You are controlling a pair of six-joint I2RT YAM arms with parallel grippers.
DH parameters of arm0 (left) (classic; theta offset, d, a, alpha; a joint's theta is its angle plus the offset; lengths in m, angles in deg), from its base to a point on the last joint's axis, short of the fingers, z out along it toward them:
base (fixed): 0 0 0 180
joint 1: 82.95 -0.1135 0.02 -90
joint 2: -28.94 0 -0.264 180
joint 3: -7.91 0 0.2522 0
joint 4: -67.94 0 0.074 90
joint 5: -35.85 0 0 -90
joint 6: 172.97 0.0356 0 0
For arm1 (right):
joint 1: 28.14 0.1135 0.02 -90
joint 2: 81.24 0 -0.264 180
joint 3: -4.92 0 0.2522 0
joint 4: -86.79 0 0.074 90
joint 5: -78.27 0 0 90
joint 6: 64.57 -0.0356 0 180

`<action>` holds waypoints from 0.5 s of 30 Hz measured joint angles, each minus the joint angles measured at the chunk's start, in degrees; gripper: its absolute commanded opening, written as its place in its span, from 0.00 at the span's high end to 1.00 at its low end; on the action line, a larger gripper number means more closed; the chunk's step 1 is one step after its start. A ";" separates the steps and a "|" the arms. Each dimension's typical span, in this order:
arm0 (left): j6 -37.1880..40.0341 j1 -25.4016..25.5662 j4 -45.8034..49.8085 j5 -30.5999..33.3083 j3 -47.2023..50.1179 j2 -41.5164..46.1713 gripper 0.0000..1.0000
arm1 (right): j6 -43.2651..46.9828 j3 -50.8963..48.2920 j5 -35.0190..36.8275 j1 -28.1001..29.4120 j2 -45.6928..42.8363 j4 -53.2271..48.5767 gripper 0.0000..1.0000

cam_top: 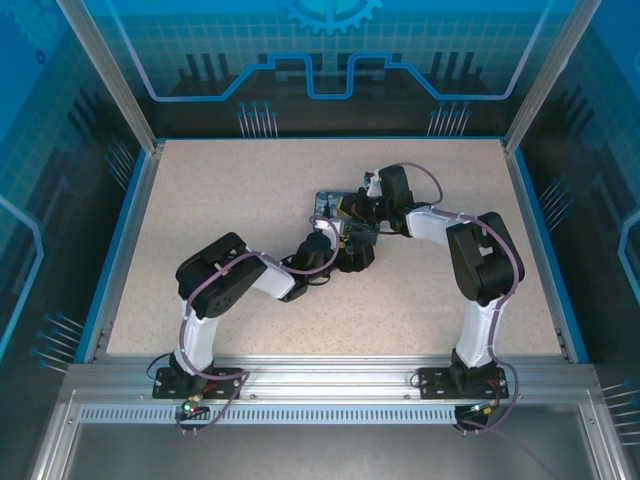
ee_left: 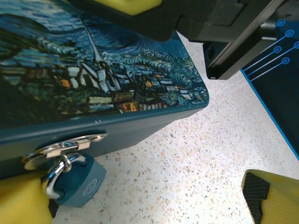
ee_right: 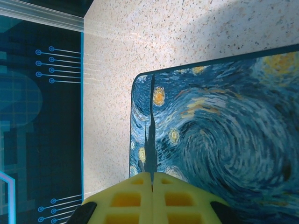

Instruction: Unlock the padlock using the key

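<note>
The small teal padlock with a chrome shackle (ee_left: 80, 182) hangs from a shiny metal hasp (ee_left: 65, 147) on the dark front wall of a flat box printed with a swirling blue-and-yellow night-sky painting (ee_left: 107, 70). The box lies on the speckled beige table (ee_left: 187, 154). The left gripper (ee_left: 140, 205) is released, its yellow-padded fingers (ee_left: 21, 200) spread wide. One finger sits right against the padlock's body and the other is well apart over bare table. The right gripper (ee_right: 152, 186) is clenched, its two yellow fingers meeting along a thin seam above the box's lid near a rounded corner. Whether they pinch the small key I cannot tell (nothing pokes out of the seam).

The padlock seems to dangle loosely on its shackle, so a nudge from the near finger would likely swing it or tuck it under the box's edge, turning the keyhole away. If the left fingers close off-centre, the body may twist out of the grip. If the right gripper bears down unevenly, the box could slide on the smooth table and drag the padlock with it. In the overhead view the two wrists crowd together at the box, so a careless reach risks a knock between them.

Bare table lies open between the left fingers. The dark blue side wall of the enclosure (ee_left: 285, 93) rises beyond the far finger, and the right wrist view shows a strip of bare table between the box's corner and that wall
</note>
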 measured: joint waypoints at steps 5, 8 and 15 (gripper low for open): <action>-3.28 0.00 -3.08 -0.17 0.02 -0.98 0.09 | 0.00 0.00 0.00 0.00 0.11 0.04 1.00; -5.18 0.00 -4.81 -0.15 0.02 -1.79 0.11 | 0.00 0.00 0.00 0.00 0.17 0.04 1.00; -8.63 0.00 -7.89 1.86 0.02 -3.52 0.18 | 0.00 0.00 0.00 0.00 0.26 0.02 1.00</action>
